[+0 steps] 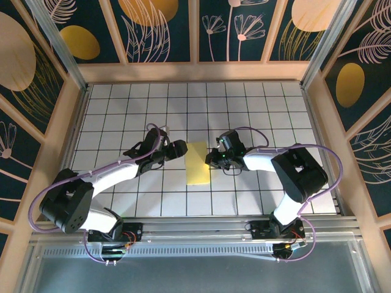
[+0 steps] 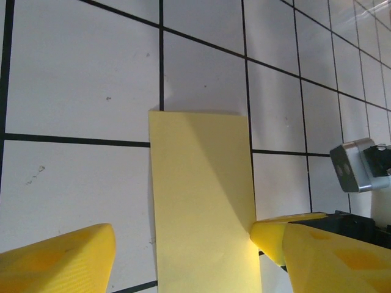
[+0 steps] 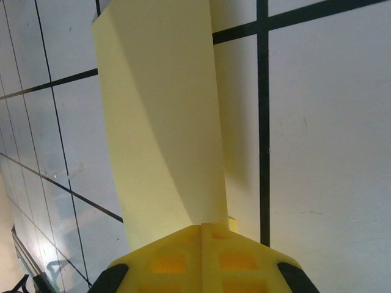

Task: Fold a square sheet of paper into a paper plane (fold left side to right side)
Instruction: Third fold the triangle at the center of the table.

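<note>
The right claw [image 1: 211, 160] pinches the folded paper's [image 1: 197, 163] right edge, likely to keep its layers aligned, with the left claw [image 1: 182, 148] spread alongside.

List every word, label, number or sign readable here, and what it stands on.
None can be read. The yellow paper is blank, the tiled table bears only grid lines, and the wall panels carry plant and oval patterns without lettering.

Top camera looks down from behind; both wrist cameras closely face the yellow paper [image 2: 201, 201].
</note>
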Robot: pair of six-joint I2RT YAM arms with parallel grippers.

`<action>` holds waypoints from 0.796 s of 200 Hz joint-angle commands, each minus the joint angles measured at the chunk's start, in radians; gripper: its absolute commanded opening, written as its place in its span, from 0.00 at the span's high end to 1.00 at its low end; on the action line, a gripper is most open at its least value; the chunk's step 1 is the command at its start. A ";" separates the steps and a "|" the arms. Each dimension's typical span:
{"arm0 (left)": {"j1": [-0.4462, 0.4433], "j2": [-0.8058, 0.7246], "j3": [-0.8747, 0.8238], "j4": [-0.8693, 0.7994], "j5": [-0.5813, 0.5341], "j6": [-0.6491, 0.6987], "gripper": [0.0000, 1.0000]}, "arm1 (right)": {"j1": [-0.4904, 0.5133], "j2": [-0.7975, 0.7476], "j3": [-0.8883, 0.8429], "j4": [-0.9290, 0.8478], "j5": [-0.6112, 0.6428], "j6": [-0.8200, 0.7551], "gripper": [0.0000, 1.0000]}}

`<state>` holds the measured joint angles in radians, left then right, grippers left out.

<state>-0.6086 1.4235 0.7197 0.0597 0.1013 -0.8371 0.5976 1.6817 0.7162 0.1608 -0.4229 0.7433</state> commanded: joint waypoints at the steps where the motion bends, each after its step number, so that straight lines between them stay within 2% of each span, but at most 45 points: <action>1: 0.002 0.037 0.001 -0.008 0.035 0.021 0.29 | 0.008 0.018 -0.021 -0.001 0.015 -0.018 1.00; 27: 0.001 0.074 0.015 -0.021 0.072 0.020 0.34 | 0.008 0.031 -0.032 -0.018 0.034 -0.029 1.00; 62: 0.001 0.129 0.015 -0.009 0.158 0.015 0.51 | 0.008 0.044 -0.035 -0.057 0.067 -0.049 1.00; 91: -0.002 0.175 0.014 0.021 0.251 -0.005 0.60 | 0.008 0.046 -0.042 -0.057 0.074 -0.052 1.00; 121: -0.015 0.219 0.030 0.012 0.278 0.003 0.66 | 0.009 0.047 -0.040 -0.053 0.076 -0.051 1.00; 159: -0.028 0.263 0.052 -0.004 0.287 0.007 0.68 | 0.009 0.044 -0.037 -0.055 0.077 -0.055 1.00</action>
<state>-0.6285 1.6604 0.7399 0.0597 0.3561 -0.8341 0.5983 1.6962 0.6964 0.1604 -0.4080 0.7120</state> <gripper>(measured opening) 0.323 0.051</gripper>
